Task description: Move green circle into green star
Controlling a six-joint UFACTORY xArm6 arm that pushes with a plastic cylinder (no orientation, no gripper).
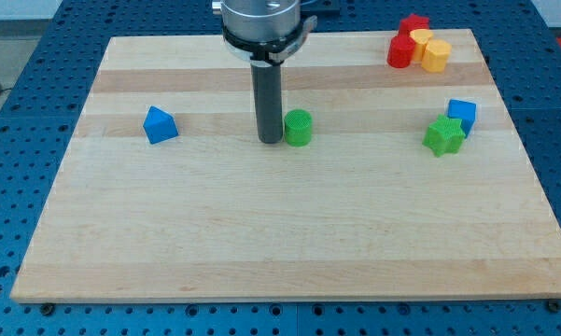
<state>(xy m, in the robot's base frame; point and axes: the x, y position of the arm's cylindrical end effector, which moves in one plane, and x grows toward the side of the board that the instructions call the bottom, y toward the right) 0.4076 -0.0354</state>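
Observation:
The green circle (299,128) is a short green cylinder standing near the middle of the wooden board (261,233), a little above centre. My tip (269,141) rests on the board just to the circle's left, close beside it or touching it. The green star (443,136) lies far to the view's right at about the same height, with a blue cube (462,115) touching its upper right side.
A blue triangular block (159,125) lies at the view's left. At the top right corner a red cylinder (400,51), a red star (413,25), a yellow block (420,40) and a yellow-orange block (436,55) are bunched together.

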